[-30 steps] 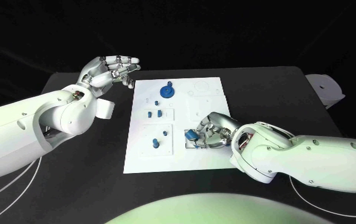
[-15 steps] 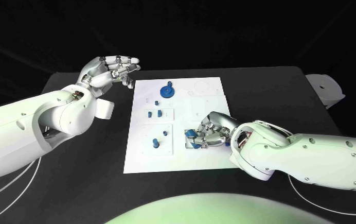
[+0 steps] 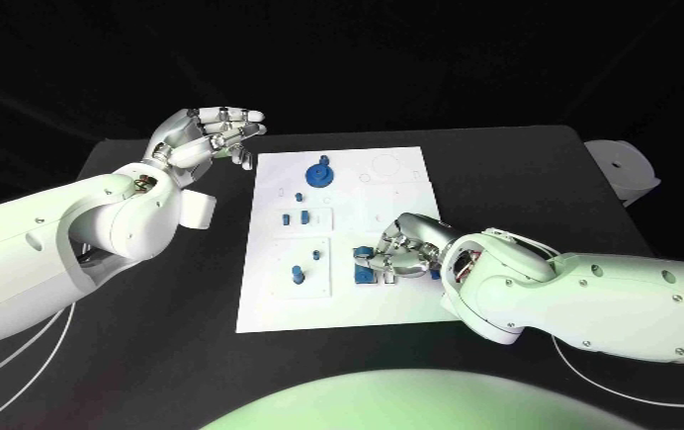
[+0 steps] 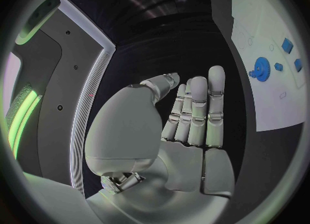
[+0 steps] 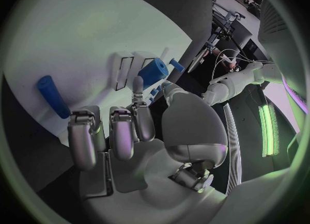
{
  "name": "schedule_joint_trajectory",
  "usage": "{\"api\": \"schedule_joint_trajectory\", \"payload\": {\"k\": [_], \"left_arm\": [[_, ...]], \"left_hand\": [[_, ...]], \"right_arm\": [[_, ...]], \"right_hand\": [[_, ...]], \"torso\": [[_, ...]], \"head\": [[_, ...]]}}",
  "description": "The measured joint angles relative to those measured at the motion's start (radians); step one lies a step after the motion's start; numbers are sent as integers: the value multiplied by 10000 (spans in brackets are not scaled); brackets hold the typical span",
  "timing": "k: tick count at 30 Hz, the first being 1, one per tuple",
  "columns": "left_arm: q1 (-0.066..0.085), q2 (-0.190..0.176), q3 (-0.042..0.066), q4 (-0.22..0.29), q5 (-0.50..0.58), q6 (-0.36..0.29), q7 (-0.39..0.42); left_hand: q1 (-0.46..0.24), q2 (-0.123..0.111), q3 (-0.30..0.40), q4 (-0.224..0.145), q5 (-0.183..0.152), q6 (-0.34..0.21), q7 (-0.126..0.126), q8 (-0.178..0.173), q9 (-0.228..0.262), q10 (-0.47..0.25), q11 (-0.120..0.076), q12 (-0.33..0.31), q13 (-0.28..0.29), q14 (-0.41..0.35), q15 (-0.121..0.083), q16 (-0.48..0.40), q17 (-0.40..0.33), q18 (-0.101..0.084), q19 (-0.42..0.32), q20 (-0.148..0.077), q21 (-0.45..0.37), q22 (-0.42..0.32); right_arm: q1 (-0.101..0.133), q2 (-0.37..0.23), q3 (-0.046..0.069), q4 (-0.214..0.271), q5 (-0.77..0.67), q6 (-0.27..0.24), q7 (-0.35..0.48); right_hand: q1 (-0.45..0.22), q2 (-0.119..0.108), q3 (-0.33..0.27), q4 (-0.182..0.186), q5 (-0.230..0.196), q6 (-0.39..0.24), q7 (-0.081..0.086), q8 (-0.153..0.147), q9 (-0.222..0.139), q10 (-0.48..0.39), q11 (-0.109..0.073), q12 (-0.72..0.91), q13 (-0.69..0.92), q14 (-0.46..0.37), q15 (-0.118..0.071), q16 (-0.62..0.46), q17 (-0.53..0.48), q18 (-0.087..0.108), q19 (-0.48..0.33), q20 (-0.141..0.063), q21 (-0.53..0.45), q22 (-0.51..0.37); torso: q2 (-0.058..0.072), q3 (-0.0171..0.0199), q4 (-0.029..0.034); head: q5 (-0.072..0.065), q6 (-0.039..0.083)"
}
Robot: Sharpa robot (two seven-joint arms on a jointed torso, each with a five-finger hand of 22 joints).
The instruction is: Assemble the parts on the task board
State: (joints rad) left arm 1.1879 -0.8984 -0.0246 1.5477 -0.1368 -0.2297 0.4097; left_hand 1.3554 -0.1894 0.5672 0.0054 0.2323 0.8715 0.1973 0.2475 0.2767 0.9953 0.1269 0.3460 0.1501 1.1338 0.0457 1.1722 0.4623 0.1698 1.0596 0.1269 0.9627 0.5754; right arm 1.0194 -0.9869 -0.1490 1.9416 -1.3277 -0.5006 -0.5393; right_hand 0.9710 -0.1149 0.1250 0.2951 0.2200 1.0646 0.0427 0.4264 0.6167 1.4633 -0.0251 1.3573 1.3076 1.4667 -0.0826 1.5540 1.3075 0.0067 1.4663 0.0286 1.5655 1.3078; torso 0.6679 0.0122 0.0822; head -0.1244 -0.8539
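My right robot hand (image 3: 395,255) is held above the white board (image 3: 406,165), near its right edge, fingers curled around a small blue part (image 3: 367,274); whether it truly grips, I cannot tell. My left robot hand (image 3: 212,134) hovers empty, fingers loosely apart, over bare black tabletop (image 3: 171,292) just off the board's far left corner. A blue gear (image 3: 321,173) sits near the far edge.

Both arms wear smooth, glossy white shells with rounded, bulbous joint housings. The left hand (image 3: 212,134) and the right hand (image 3: 403,252) are silver metal with segmented fingers and pale fingertip pads (image 4: 216,74). Thin white cables (image 3: 36,343) trail beneath the left arm.
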Motion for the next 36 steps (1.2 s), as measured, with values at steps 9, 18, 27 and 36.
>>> {"api": "schedule_joint_trajectory", "payload": {"k": [9,18,27,36], "left_arm": [[0,-9,0,2,0,4,-9],[0,-39,0,1,-1,6,-14],[0,-34,-1,-4,-1,8,-18],[0,-29,-1,-9,-1,10,-19]], "left_hand": [[0,0,0,0,0,-14,-13,0,-5,-1,-1,18,8,-12,12,0,-6,0,0,0,0,0],[0,0,0,0,0,-13,-13,0,-4,0,-1,18,7,-12,12,0,-5,0,0,0,0,0],[0,0,0,0,0,-13,-13,0,-3,0,0,18,6,-12,12,0,-5,-1,0,0,0,1],[0,0,0,0,0,-51,24,0,-3,0,0,18,5,-12,12,39,-13,0,0,0,0,0]], "right_arm": [[1,-35,2,97,-341,-10,-9],[0,-373,2,478,-430,-1,210],[-1,-487,2,546,-446,111,407],[0,-322,8,272,-462,248,418]], "right_hand": [[-45,328,-992,-29,-331,-163,21,263,78,0,1,-43,-1,0,1,36,-1,0,-2,-10,0,3],[1895,240,-1017,-55,106,-199,-15,301,33,0,1,128,-2,-23,-21,91,-2,0,1,-72,0,2],[2178,240,-1017,-55,106,-199,-15,301,0,0,1,129,-2,-37,-35,97,-2,0,0,-71,0,0],[2232,295,-1017,-55,105,-199,-15,301,-26,-1,1,128,-2,-37,-34,96,5,0,0,-70,0,-1]], "torso": [[-5,0,17],[-5,2,14],[-10,3,11],[-10,-7,39]], "head": [[-35,13],[-12,14],[-7,7],[-23,-7]]}}
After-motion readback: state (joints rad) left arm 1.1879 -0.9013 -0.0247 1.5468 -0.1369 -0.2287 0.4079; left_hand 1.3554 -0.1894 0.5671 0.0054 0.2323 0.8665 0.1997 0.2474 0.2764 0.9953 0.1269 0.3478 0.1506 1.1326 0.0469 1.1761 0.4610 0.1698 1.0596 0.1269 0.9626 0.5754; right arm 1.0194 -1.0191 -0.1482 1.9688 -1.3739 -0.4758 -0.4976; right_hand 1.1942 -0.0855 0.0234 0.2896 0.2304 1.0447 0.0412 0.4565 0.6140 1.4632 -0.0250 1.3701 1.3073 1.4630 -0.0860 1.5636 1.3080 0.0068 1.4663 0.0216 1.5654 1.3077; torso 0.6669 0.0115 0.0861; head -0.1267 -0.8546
